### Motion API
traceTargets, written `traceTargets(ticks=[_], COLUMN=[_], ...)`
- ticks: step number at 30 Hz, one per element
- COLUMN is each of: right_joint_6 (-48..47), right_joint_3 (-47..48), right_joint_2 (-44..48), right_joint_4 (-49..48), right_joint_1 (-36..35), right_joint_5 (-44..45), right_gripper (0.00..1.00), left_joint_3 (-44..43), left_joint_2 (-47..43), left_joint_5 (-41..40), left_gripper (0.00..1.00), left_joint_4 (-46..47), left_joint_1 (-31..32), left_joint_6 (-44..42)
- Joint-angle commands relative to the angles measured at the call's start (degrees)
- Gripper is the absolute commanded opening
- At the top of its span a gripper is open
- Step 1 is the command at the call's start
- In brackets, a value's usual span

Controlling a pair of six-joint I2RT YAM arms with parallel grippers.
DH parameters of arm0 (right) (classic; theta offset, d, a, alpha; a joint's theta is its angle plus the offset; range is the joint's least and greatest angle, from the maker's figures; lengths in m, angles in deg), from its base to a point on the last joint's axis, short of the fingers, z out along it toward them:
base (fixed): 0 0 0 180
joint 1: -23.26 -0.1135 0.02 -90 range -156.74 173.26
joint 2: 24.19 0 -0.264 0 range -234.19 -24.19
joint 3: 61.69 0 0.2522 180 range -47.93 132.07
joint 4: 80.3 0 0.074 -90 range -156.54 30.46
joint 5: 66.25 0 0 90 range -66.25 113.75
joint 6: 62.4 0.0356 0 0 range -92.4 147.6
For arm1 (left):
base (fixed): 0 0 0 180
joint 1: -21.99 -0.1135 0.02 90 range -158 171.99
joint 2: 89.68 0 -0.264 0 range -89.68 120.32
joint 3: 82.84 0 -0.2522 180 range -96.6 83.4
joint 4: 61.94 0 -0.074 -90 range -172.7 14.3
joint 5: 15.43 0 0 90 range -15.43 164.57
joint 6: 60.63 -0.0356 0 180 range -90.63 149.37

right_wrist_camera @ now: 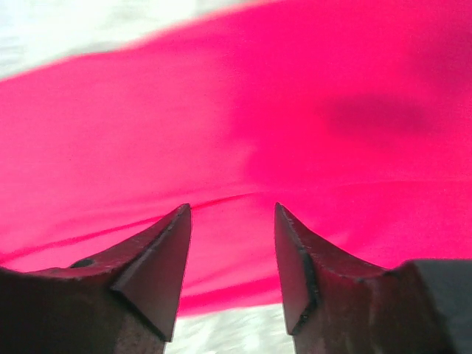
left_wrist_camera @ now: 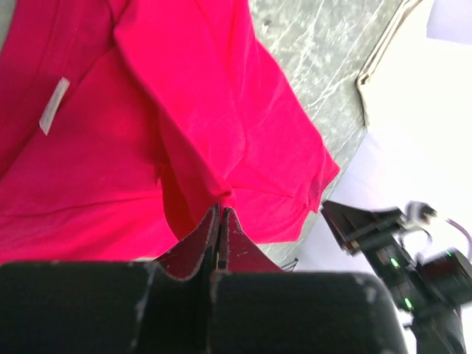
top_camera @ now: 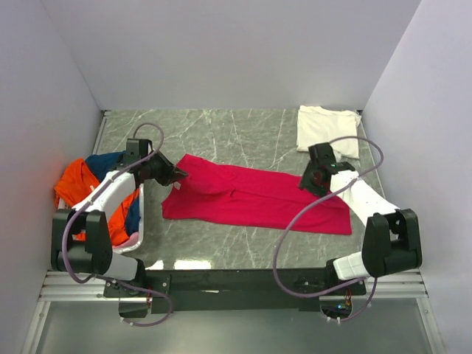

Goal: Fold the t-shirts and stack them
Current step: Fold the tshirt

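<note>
The crimson-pink t-shirt point(top_camera: 254, 195) lies as a long band across the middle of the table. My left gripper point(top_camera: 181, 175) is at its left end. In the left wrist view the jaws point(left_wrist_camera: 220, 210) are shut on a pinched fold of the crimson shirt point(left_wrist_camera: 221, 96), and its white neck label point(left_wrist_camera: 54, 105) shows. My right gripper point(top_camera: 308, 181) is over the shirt's right part. In the right wrist view it point(right_wrist_camera: 231, 214) is open and empty just above the crimson cloth point(right_wrist_camera: 236, 110). A folded cream-white t-shirt point(top_camera: 328, 129) lies at the back right.
A white slatted basket point(top_camera: 140, 221) stands at the left edge, under my left arm. It holds an orange tee point(top_camera: 74, 184), a navy tee point(top_camera: 103, 162) and a pale pink tee point(top_camera: 129, 240). White walls close in the marble table point(top_camera: 221, 133) on three sides.
</note>
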Motion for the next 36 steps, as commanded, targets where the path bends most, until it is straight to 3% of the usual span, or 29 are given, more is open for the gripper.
traceTargets(ticks=[1, 8, 15, 22, 36], right_joint_6=[3.7, 7.7, 7.7, 9.5, 8.2], right_joint_3=[6.1, 16.4, 29.9, 36.6, 39.3], right_joint_2=[2.5, -7.4, -22.5, -30.2, -36.7], right_joint_4=[-1.3, -5.0, -7.6, -7.6, -8.7], right_joint_1=[-6.2, -26.0, -38.5, -43.9, -44.7], right_joint_5=[-3.4, -5.6, -6.6, -7.3, -1.8], right_gripper=[0.55, 0.48, 0.44, 0.42, 0.4], left_joint_3=[-2.2, -4.9, -8.0, -6.5, -6.2], left_joint_2=[0.9, 9.6, 14.5, 16.1, 18.9], left_joint_5=[0.2, 3.1, 1.6, -0.8, 2.4], left_gripper=[0.0, 0.0, 0.0, 0.0, 0.0], left_joint_4=[2.2, 6.8, 8.5, 13.9, 14.1], left_joint_1=[-0.8, -1.6, -2.7, -4.0, -4.0], left_joint_6=[-1.8, -4.7, -6.5, -4.4, -4.1])
